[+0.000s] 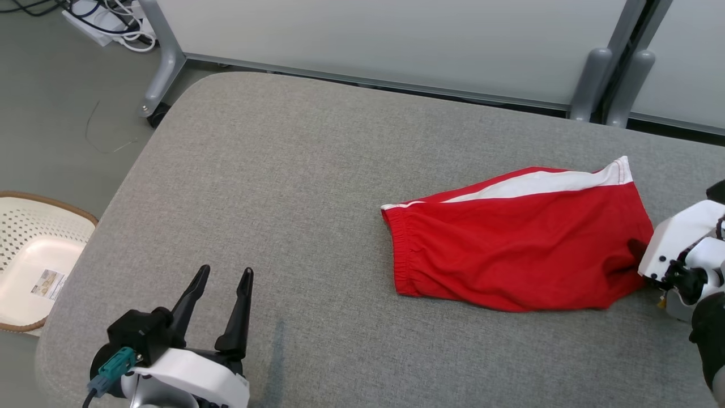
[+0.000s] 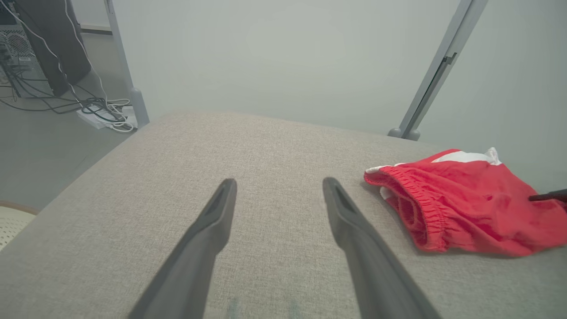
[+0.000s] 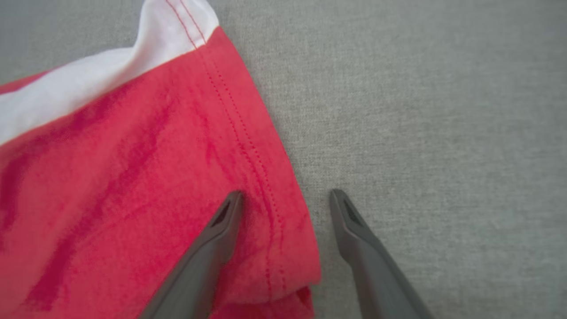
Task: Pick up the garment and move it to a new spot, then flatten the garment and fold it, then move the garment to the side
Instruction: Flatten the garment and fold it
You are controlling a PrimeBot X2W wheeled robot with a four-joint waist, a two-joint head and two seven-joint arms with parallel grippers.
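Right wrist view: the right gripper (image 3: 285, 195) is hanging spread and empty, straddling the hemmed leg edge of the red garment (image 3: 133, 177), one finger over cloth and one over bare padding.
Garment: it is lying on the right half of the grey padded table (image 1: 255, 170), its long axis running left to right.
Left gripper (image 1: 225, 273): it is standing spread and empty, well apart from the waistband.
Room: bare padding is lying open to the garment's left.

Grey padded table (image 1: 272, 187), cream perforated basket (image 1: 34, 226), tangled floor cables (image 1: 116, 25), pale partition (image 1: 396, 39)
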